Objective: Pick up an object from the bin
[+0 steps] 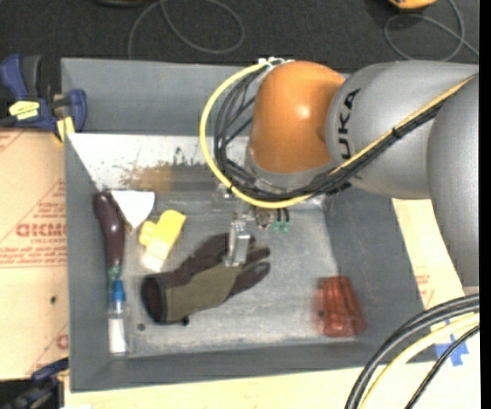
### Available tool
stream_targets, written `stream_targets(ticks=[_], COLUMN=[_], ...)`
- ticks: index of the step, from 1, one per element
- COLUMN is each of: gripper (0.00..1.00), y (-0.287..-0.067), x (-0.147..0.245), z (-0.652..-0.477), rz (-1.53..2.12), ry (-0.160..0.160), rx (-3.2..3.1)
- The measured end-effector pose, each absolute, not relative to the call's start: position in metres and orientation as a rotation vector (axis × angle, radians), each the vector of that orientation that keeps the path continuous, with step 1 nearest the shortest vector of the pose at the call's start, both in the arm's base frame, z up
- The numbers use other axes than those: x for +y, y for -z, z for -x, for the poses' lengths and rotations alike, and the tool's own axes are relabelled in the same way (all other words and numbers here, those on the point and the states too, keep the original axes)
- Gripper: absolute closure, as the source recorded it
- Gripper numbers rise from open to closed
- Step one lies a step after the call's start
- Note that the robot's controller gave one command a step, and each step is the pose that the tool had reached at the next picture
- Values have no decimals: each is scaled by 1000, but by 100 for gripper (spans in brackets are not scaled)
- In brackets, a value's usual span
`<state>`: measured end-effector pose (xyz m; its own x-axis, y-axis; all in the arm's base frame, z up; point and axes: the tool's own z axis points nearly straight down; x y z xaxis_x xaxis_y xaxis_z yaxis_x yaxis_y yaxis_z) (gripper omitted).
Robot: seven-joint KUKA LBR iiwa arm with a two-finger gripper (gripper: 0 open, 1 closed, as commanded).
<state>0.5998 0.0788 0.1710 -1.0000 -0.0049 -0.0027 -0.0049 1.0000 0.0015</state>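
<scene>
Over the middle of the bin (366, 237): my tool (239, 247) hangs low under the orange wrist cover, right above the splayed end of a dark olive glove (196, 290).
Tool state: I cannot tell whether it is open or closed. It looks like one narrow metal piece against the dark cloth.
Task's thing: I take the glove as the pick. It lies flat on the bin floor, its cuff toward the lower left and its thin end under my tool.
Grip advice: I judge soft cloth needs a deep bite, so I should go down until I press the floor, then pinch a fold instead of skimming the top.
Lift advice: I expect the glove to hang limp and swing, so I should rise straight up, well clear of the walls.
Near neighbour: a yellow block (162, 231) sits just up the picture from the glove's cuff, close to it, and I must not drag it along.
Far neighbours: a dark maroon handle (109, 221) and a blue-capped tube (117, 312) lie along the left wall, and a red clear piece (339, 307) lies well apart to the right.
</scene>
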Motion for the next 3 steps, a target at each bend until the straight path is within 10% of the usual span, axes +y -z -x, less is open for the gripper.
stream_targets(ticks=[1, 2, 3], gripper=[0, 100, 100], y=[-146, -72, -72], x=[76, 47, 47], z=[-598, -594, -594], rz=[115, 170, 169], ry=[-1, -3, -3], rx=[3130, 3129, 3129])
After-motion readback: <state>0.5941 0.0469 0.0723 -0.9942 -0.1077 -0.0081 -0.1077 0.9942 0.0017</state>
